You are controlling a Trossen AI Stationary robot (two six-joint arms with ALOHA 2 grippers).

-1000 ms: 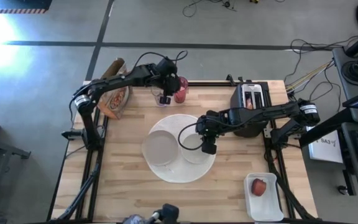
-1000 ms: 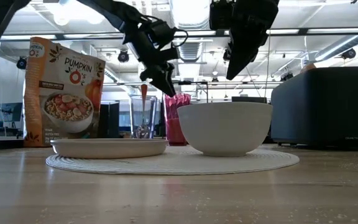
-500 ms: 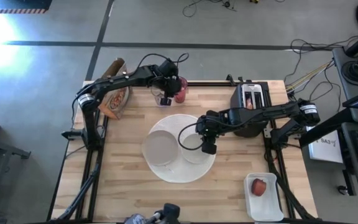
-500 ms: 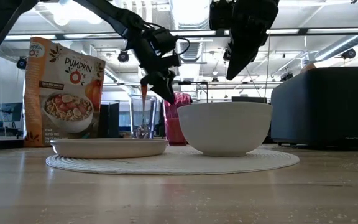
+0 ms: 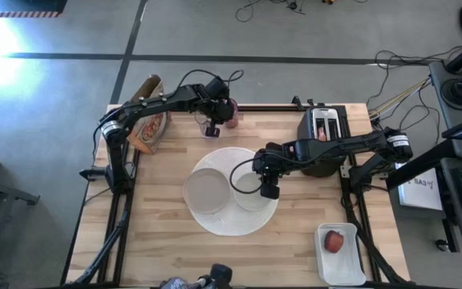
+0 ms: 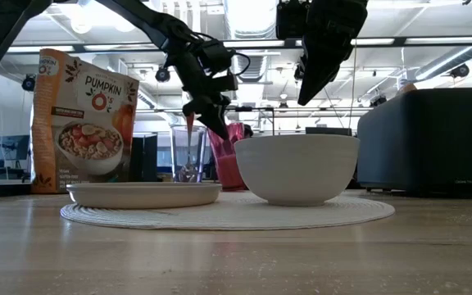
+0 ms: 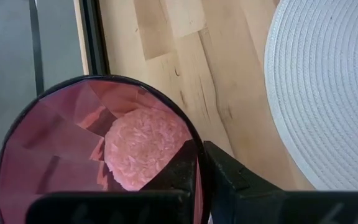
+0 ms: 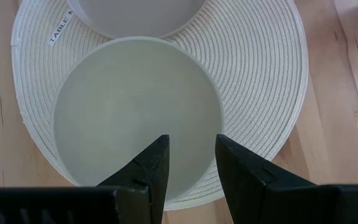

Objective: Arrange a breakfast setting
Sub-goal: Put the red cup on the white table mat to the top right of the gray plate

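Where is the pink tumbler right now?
In the high view the pink tumbler stands near the table's far edge, left of the black toaster, and the left gripper is shut on its rim.

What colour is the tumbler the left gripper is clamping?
Translucent pink tumbler, clearest in the left wrist view.

A light wooden table made of butcher-block strips carries everything. At its centre lies a round white woven placemat, with bare wood all round it. At the far edge stands a pink tumbler, and just beside it a clear glass. A black toaster sits at the far right corner. A white rectangular tray rests at the near right corner. A cereal bag stands at the far left edge.
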